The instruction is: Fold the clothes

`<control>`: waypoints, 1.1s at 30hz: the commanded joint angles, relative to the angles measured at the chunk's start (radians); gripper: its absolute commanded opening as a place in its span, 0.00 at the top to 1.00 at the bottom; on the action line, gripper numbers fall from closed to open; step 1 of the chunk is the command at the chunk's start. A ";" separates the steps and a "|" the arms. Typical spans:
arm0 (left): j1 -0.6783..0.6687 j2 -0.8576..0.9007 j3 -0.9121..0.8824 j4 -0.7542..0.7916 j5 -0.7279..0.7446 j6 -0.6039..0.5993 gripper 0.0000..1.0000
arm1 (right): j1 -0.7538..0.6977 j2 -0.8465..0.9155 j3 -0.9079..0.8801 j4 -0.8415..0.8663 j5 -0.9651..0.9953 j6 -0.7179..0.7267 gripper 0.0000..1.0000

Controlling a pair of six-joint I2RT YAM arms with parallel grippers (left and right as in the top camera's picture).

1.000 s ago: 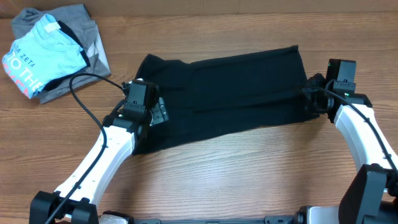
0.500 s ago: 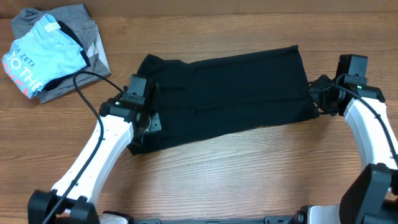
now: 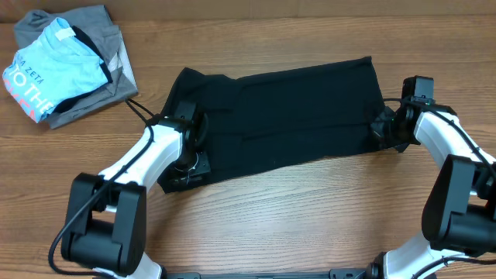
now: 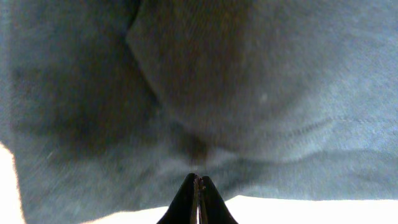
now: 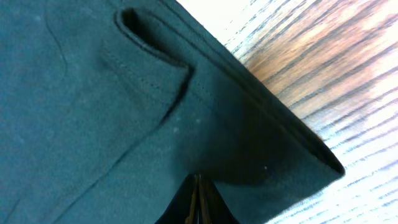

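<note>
The clothes, a black T-shirt [image 3: 287, 108], lie folded into a long band across the middle of the wooden table. My left gripper [image 3: 186, 166] is at the band's lower left corner. In the left wrist view its jaws [image 4: 198, 181] are shut on puckered black fabric [image 4: 249, 93] near the shirt's edge. My right gripper [image 3: 382, 129] is at the band's right end. The right wrist view has its jaws [image 5: 198, 182] shut on dark cloth [image 5: 93, 112] beside a hemmed sleeve [image 5: 149, 50]. The neck label is hidden.
A pile of a grey garment [image 3: 93, 23] and a light blue printed shirt [image 3: 54, 66] sits at the table's far left corner. Bare wood [image 3: 310, 209] runs along the front of the shirt. A black cable [image 3: 138, 110] loops by the left arm.
Both grippers have gone from open to shut on the shirt. The left arm swung down to the lower left corner; the right gripper moved in onto the right end.
</note>
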 commanded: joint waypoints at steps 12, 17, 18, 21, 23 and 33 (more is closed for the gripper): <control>0.068 0.144 0.011 -0.045 -0.033 -0.003 0.96 | -0.023 0.100 -0.003 -0.050 0.003 0.040 0.96; 0.156 0.144 0.011 -0.130 -0.085 -0.003 0.96 | -0.057 0.096 -0.003 -0.104 0.054 0.085 0.96; 0.171 0.144 0.011 -0.135 -0.085 -0.004 0.96 | -0.060 0.094 -0.003 -0.111 0.055 0.085 0.96; 0.208 0.143 0.011 -0.152 -0.087 -0.006 0.96 | -0.065 0.075 -0.003 -0.143 0.064 0.085 0.96; 0.225 0.138 0.011 -0.164 -0.090 -0.007 0.96 | -0.065 0.055 -0.003 -0.169 0.089 0.112 0.96; 0.244 -0.012 0.011 -0.216 -0.101 -0.029 0.96 | -0.065 -0.108 -0.003 -0.336 0.108 0.164 0.96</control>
